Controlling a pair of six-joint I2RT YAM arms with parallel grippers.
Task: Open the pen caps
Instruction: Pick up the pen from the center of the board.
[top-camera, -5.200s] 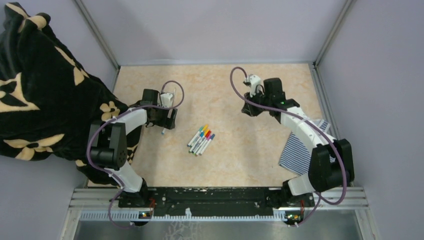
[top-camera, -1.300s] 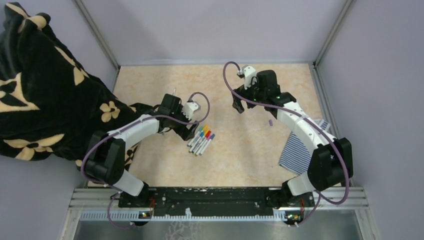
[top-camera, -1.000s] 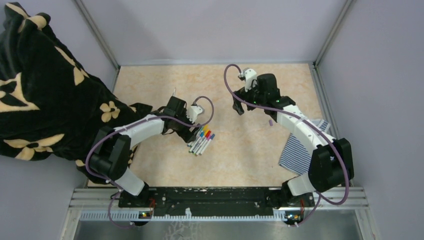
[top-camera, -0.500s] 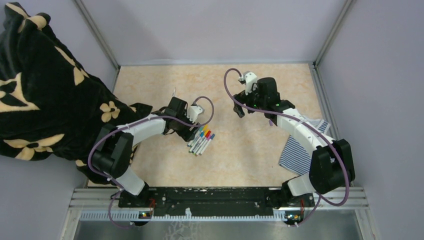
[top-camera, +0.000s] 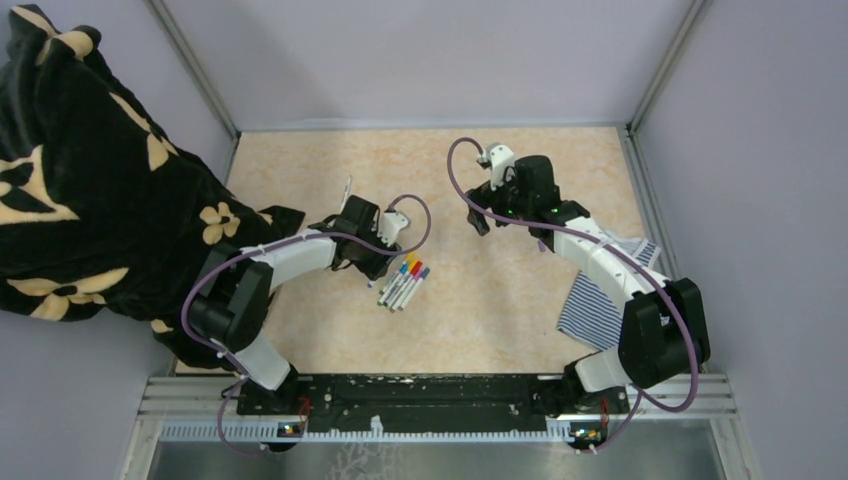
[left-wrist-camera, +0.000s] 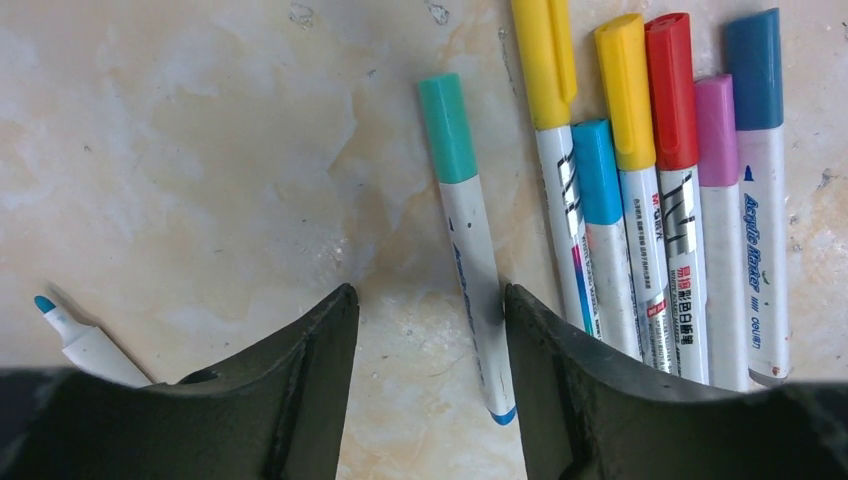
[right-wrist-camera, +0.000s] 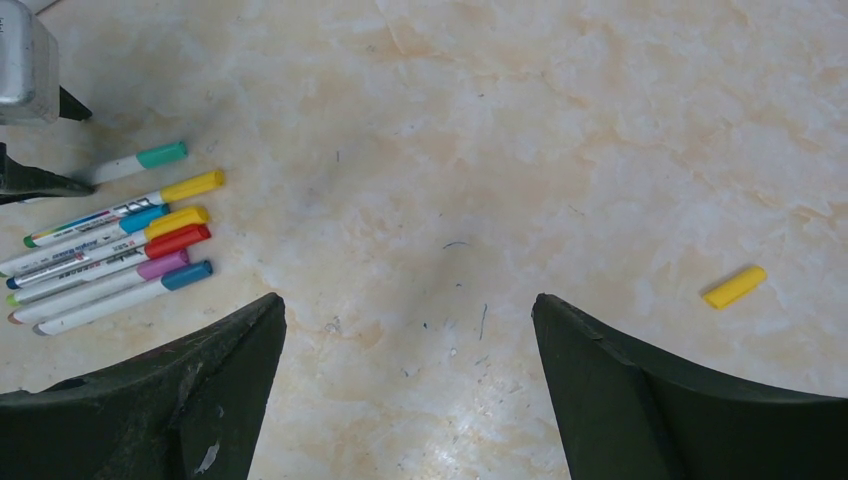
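Marble-look table (top-camera: 480, 310) w/ pens (top-camera: 403, 282), loose yellow cap (right-wrist-camera: 733, 287), striped cloth (top-camera: 585, 310)

Beige marbled stone-look tabletop (top-camera: 450, 170), pale lilac walls (top-camera: 430, 50) on three sides, grey metal corner posts (top-camera: 195, 65), black fleece blanket with cream flowers (top-camera: 70, 170) over the left edge, blue-and-white striped cloth (top-camera: 585, 310) at the right edge, even soft light

Bright even light, soft shadows, sharp

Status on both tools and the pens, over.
Left tool open, straddling teal-capped pen, cap on. Right tool open, empty. Other capped pens packed close beside; loose yellow cap lying apart.
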